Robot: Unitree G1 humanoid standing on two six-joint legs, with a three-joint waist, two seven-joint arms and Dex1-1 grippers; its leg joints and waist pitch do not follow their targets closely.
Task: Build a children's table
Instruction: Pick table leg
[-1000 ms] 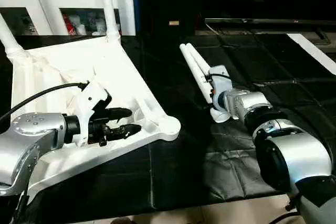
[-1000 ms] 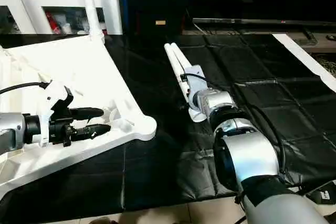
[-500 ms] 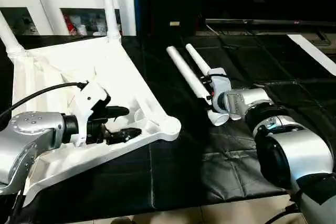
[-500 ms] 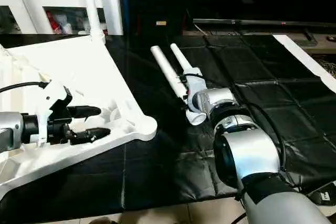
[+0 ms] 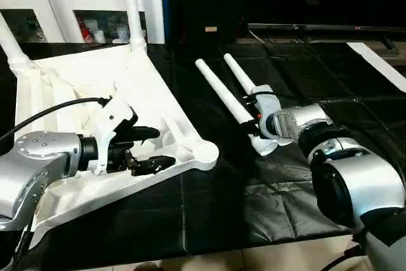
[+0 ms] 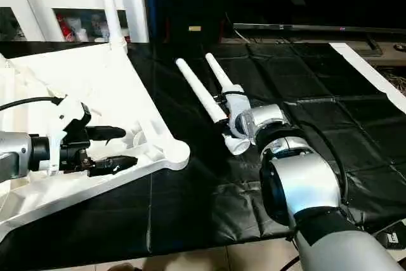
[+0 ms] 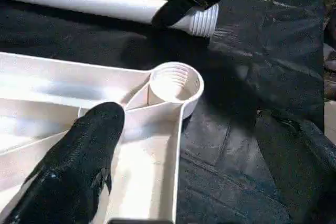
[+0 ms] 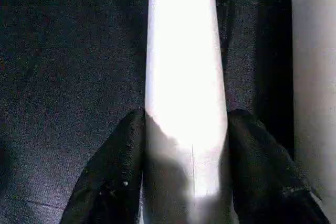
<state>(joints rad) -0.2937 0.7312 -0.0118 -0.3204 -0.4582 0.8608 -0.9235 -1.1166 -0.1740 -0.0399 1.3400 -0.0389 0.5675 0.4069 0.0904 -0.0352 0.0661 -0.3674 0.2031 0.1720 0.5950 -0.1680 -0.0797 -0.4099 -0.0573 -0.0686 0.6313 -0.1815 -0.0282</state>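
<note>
The children's table top [image 5: 76, 87] lies upside down at the left, ribbed side up. Two legs stand screwed into its far corners [image 5: 130, 4]. The near corner socket [image 5: 204, 152] is empty. My left gripper [image 5: 152, 148] hovers open over the ribs just short of that socket, holding nothing. Two loose legs lie on the black mat. My right gripper [image 8: 186, 124] is shut on the left leg [image 5: 222, 96] near its threaded end [image 5: 263, 146], with a finger [image 8: 113, 177] pressed on each side. The other leg [image 5: 240, 73] lies just to its right.
A white glass-door cabinet [image 5: 63, 11] stands behind the table top. The black mat [image 5: 254, 201] covers the work table, and pale floor [image 5: 266, 259] shows at its near edge. A dark low unit [image 5: 317, 26] runs along the back right.
My right gripper has closed on the left leg and swung its far end leftwards, away from the other leg. My left gripper has opened wider.
</note>
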